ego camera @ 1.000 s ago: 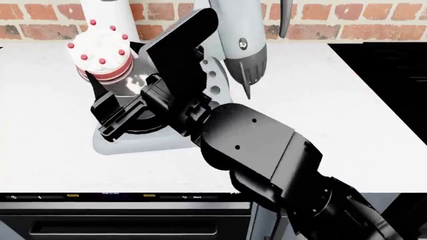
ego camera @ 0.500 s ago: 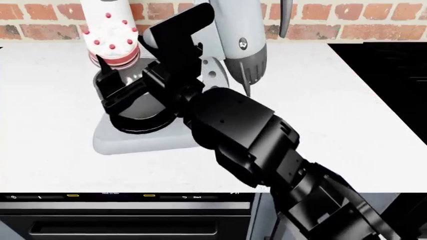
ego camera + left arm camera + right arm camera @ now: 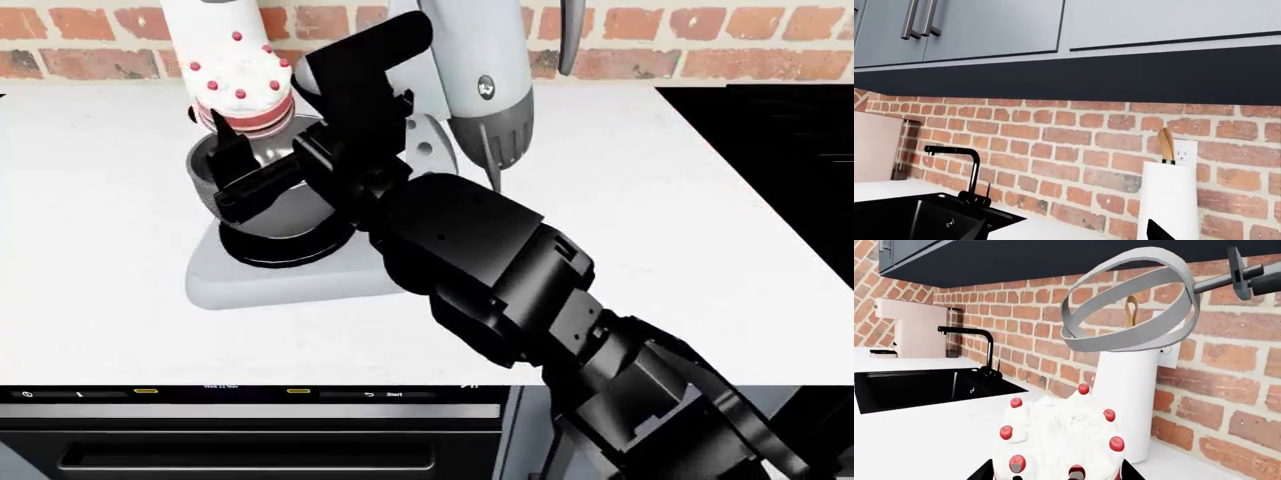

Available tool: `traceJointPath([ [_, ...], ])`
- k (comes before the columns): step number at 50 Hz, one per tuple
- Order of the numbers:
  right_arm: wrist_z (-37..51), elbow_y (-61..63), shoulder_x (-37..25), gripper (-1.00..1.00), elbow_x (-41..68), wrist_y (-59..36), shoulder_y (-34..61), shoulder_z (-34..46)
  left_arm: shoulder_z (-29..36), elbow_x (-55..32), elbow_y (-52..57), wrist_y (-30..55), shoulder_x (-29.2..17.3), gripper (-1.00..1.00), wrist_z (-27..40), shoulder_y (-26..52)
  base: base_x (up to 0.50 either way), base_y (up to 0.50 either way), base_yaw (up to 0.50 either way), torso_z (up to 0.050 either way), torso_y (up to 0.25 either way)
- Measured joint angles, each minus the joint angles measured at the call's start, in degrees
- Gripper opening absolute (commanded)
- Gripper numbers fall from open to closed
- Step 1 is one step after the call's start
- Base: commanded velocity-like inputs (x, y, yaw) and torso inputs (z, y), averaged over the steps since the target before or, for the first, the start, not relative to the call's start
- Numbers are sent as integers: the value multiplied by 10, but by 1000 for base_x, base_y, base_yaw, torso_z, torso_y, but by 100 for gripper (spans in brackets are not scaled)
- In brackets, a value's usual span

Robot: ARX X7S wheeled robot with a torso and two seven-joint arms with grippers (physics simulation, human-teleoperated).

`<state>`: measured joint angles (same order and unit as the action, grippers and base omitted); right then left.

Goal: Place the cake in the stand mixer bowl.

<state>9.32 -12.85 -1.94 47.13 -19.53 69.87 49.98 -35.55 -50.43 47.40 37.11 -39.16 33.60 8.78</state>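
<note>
- The right end effector (image 3: 238,140) is clamped around the cake (image 3: 240,82), with one dark finger on each side of it.
- The cake is up in the air, not on the table (image 3: 94,240).
- It sits over the far edge of the bowl (image 3: 267,165), just above the rim. I cannot tell if it touches the rim.
- The cake leans a little, so its white top with red dots faces partly toward the head camera.
- The bowl is shiny grey metal and stands on a black round base on the foot of the mixer (image 3: 474,70).
- The light grey mixer head is tipped up beside the black arm.
- From the right wrist camera, the cake (image 3: 1057,442) is very close, and two dark finger tips peek out on either side of it.
- A grey whisk ring (image 3: 1131,300) hangs in the air above the cake.
- A white paper towel roll (image 3: 1127,400) stands behind the cake, against the brick wall (image 3: 1227,390).
- A black sink (image 3: 927,385) with a black tap (image 3: 984,347) is set in the table further along.
- The left wrist camera looks at the brick wall, grey cupboards (image 3: 981,25) and another view of the towel roll (image 3: 1167,200).
- Only tiny dark tips of the left end effector show there, so I cannot tell if it is gripping or loose.
</note>
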Motion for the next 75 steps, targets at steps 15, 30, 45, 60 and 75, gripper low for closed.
traceJointPath([
  [15,14,-9,-1,-100,11,3,7,14,0,0,-2,-3,0,100,-1,-3,0,0,0,0,0],
  [30,17,-17,-2,100,18,9,13,24,1,0,-3,-5,-1,100,0,-4,0,0,0,0,0],
  [45,16,-17,-5,100,16,12,21,35,1,-2,-2,-6,-2,100,1,-6,0,0,0,0,0],
  [60,29,52,-27,100,12,35,17,44,2,-2,-3,-9,-2,100,2,-7,0,0,0,0,0],
  [75,66,182,-76,100,9,44,3,45,4,-3,-3,-11,-1,100,2,-8,0,0,0,0,0],
])
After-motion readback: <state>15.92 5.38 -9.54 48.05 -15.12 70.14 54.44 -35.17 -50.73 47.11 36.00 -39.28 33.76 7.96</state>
